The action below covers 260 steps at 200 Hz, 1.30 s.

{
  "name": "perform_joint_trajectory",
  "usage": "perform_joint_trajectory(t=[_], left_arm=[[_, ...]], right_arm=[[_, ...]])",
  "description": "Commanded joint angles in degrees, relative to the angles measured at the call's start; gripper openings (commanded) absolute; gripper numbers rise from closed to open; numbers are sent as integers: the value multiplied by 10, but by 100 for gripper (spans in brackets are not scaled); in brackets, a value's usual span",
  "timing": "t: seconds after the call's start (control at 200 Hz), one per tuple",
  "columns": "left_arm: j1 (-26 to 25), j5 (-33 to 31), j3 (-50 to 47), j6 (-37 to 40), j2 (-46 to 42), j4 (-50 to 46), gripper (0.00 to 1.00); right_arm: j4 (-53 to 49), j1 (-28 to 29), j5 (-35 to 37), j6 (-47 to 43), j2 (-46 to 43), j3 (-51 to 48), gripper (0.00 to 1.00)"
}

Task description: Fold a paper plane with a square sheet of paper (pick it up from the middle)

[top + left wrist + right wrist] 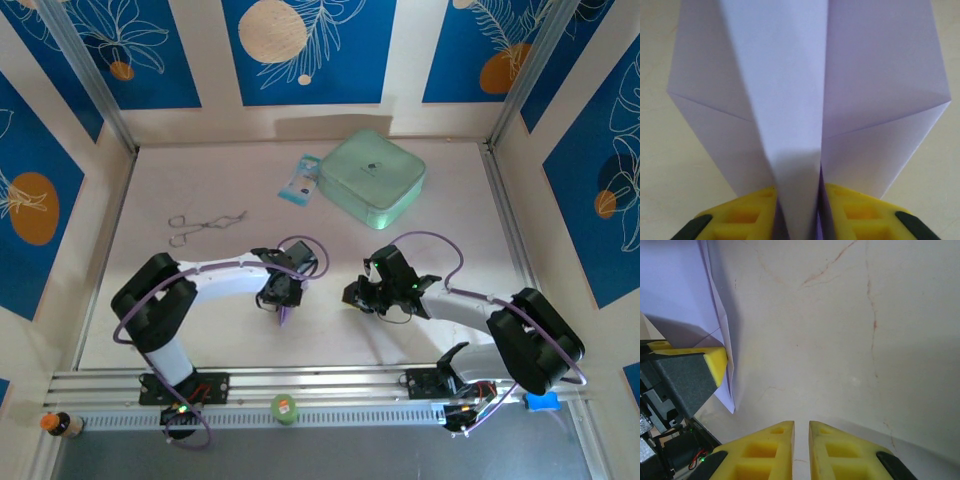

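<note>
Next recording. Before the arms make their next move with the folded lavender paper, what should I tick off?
1. Centre fold of the paper plane sits between the fingers of the left gripper: ok.
2. Left grip firm on that fold: cannot tell.
3. Both wings spread evenly beside the fold: ok.
4. Jaws of the right gripper nearly closed, holding nothing: ok.
5. It stands apart from the paper: ok.
6. Plane's tip resting on the table: cannot tell.

The setting is a robotics lab test cell. An aluminium extrusion frame (93, 85) encloses a pale table (180, 320), with printed blue panels (300, 50) as walls. A left arm (215, 272) and a right arm (465, 310) are bolted to a slotted rail (340, 385) at its near edge.
</note>
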Motion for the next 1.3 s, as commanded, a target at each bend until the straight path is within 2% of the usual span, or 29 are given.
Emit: perform_joint_trajectory(t=[0.0,0.29,0.655,1.005,1.145,1.295], left_arm=[[-12,14,-7,-20,43,-16,30],[-26,-2,30,-70,78,-46,42],[-35,-7,60,-145,99,-65,48],[-50,-56,109,-150,18,-117,51],[-51,-66,101,-154,-24,-119,51],[-52,-87,75,-149,-90,-104,51]], right_arm=[[-7,-1,-15,-10,0,7,16],[-40,-5,-5,-25,-45,6,16],[-102,-35,-4,-55,-135,-1,18],[-168,-75,15,-105,-222,10,21],[-214,-92,60,-127,-257,31,25],[-263,-114,148,-148,-273,62,39]])
